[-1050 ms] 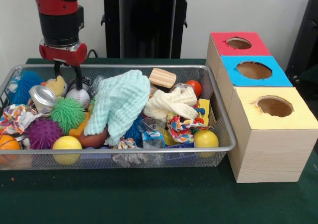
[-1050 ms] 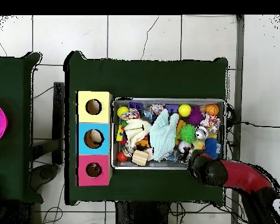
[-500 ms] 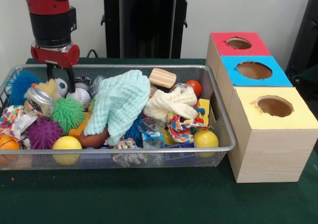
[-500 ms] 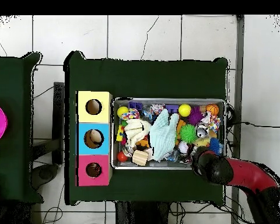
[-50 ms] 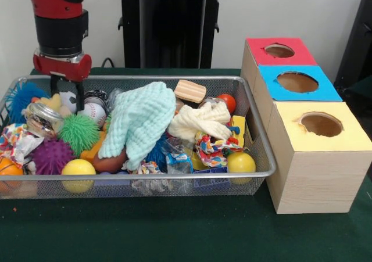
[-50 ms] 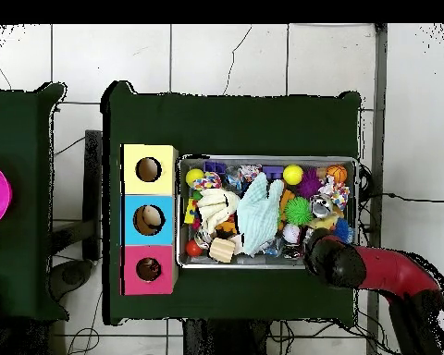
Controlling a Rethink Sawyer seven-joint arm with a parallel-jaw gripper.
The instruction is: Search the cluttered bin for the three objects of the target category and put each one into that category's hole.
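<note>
A: Step?
B: Search/pick. Gripper (image 5: pixel 64 93) is down at the far-left corner of the bin (image 5: pixel 263 157), fingers apart, either side of a small black-and-white ball (image 5: pixel 69 100); can't tell if it's gripped.

A: Next?
B: Prob. close, lift clear, cross right to the boxes (image 5: pixel 297 83). Which hole, can't say.

A: Labels?
B: None readable.

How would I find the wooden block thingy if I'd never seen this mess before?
Look in the wire bin beside the three coloured boxes. Along its far side, next to the top of the mint green cloth, sits the wooden block. It is the only pale, striped, flat-sided piece there; its neighbours are soft or round.
</note>
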